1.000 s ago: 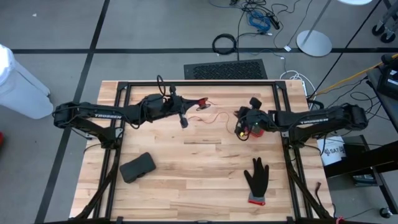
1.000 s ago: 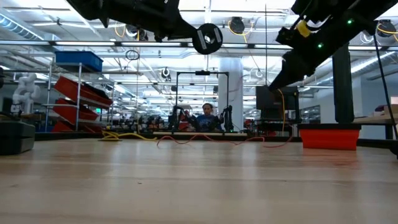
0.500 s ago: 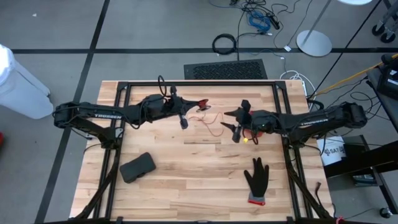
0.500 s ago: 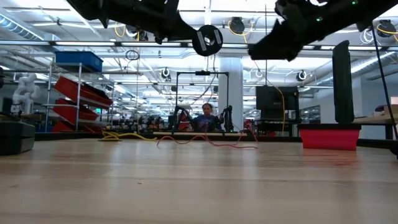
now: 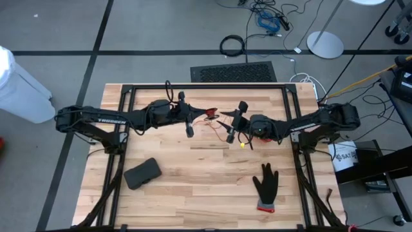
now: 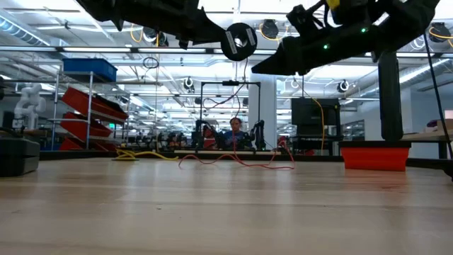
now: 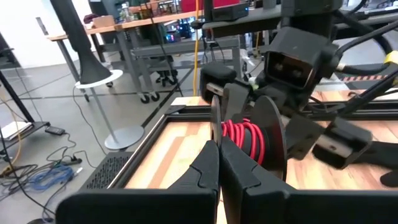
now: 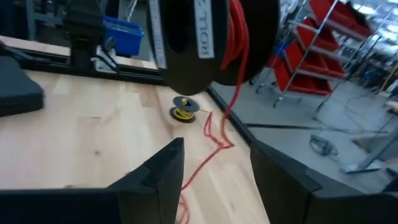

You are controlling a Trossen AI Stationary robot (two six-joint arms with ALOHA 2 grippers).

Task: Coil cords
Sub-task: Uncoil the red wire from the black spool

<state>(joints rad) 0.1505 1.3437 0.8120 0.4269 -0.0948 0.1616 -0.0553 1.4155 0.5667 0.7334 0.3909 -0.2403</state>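
Note:
A small black spool [image 7: 249, 140] wound with red cord hangs over the table's far middle, with my left gripper [image 5: 205, 113] shut on it. A loose stretch of red cord [image 8: 219, 134] drops from the spool [image 6: 241, 40] and lies in bends on the wood [image 6: 241, 159]. My right gripper [image 8: 214, 155] is open and level. It points at the spool from the table's right, a little short of it [image 5: 224, 122]. A second black spool with yellow cord [image 8: 182, 111] lies flat on the table beyond. My left gripper pinches the rim of the spool's farther flange between its two shut fingers, which come level from the table's left. The spool is lifted clear of the table, standing on edge, with the cord trailing slack below it.
A black glove [image 5: 265, 187] lies at the near right and a black pouch [image 5: 141, 173] at the near left. Black frame rails [image 5: 206, 86] run round the table. A red bin [image 6: 374, 156] stands on the table under my right arm.
My right gripper has opened, tipped up from pointing down to level, and moved toward the table's left, up to the held spool. The loose red cord, which reached toward the right gripper, now lies gathered in bends nearer the spool.

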